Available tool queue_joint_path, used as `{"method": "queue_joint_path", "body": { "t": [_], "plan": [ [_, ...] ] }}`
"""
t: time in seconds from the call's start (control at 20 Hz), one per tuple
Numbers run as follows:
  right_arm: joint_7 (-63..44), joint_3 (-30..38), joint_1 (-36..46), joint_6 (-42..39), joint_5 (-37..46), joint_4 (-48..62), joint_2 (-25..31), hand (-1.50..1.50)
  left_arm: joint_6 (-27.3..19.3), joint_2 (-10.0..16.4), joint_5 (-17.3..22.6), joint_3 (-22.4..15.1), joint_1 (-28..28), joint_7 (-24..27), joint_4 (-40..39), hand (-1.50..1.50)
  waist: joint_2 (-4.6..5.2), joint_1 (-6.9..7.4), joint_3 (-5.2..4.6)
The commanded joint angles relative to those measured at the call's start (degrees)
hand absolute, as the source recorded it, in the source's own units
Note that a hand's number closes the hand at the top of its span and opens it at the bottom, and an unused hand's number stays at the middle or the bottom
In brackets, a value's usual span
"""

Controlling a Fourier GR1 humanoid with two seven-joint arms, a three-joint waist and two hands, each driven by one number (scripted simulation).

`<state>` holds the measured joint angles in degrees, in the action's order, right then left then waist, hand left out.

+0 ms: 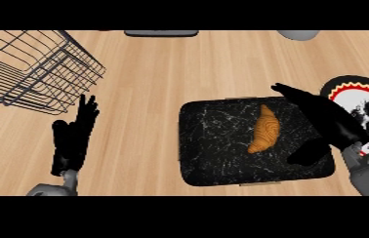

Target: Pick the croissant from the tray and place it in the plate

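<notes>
Head view, single frame.

Count: one croissant (264, 129), one tray (216, 144), one plate (352, 88), one wire basket (43, 71), two hands. Two further items sit at the far edge of the worktop (158, 76).

Croissant: lies on the right half of the dark, white-veined tray, long axis running roughly away from me, fully visible. It is on the tray, not on the plate.

My right hand (331, 125): over the tray's right side, fingers straight and spread away from the thumb, pointing up and to the left. The thumb hangs lower, over the tray's near right corner. The croissant lies just left of the hand, in the opening between fingers and thumb. I cannot tell whether anything touches it, and nothing is curled round it.

My left hand (72, 139): at the left of the worktop, well apart from the tray, fingers straight and pointing up, resting open.

Hidden or cut off: the plate is at the right edge, just beside the tray. Part of it is covered by my right hand and part is cropped by the frame; only a red-and-yellow rim band and some white face show. The basket is cropped at the left and top. A flat dark object (161, 33) and a grey rounded object (299, 34) are cropped at the top edge, and I cannot identify either.
</notes>
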<state>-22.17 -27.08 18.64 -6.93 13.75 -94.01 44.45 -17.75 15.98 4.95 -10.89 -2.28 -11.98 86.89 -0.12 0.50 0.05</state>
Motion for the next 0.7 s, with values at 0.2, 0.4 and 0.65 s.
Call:
{"method": "queue_joint_path", "body": {
  "t": [0.2,0.4,0.65],
  "plan": [
    [-14.9,-2.4,9.5,-15.5,-2.9,5.2,-7.1,-1.50,1.6,-0.4,-0.8,-0.6,2.7,-0.3,0.3,0.00,0.16,0.67,-0.09],
    [-16.8,-1.4,5.8,-17.1,0.6,2.7,-9.3,-1.50,3.1,-1.2,-0.4,0.9,6.2,3.7,-0.9,0.00,0.05,-0.06,-0.08],
    [-11.4,1.5,2.8,-18.8,6.6,6.7,-13.0,-1.50,3.5,-2.5,-1.2,3.9,0.1,-0.7,-2.6,0.00,0.10,-0.42,-0.06]
  ]
}}
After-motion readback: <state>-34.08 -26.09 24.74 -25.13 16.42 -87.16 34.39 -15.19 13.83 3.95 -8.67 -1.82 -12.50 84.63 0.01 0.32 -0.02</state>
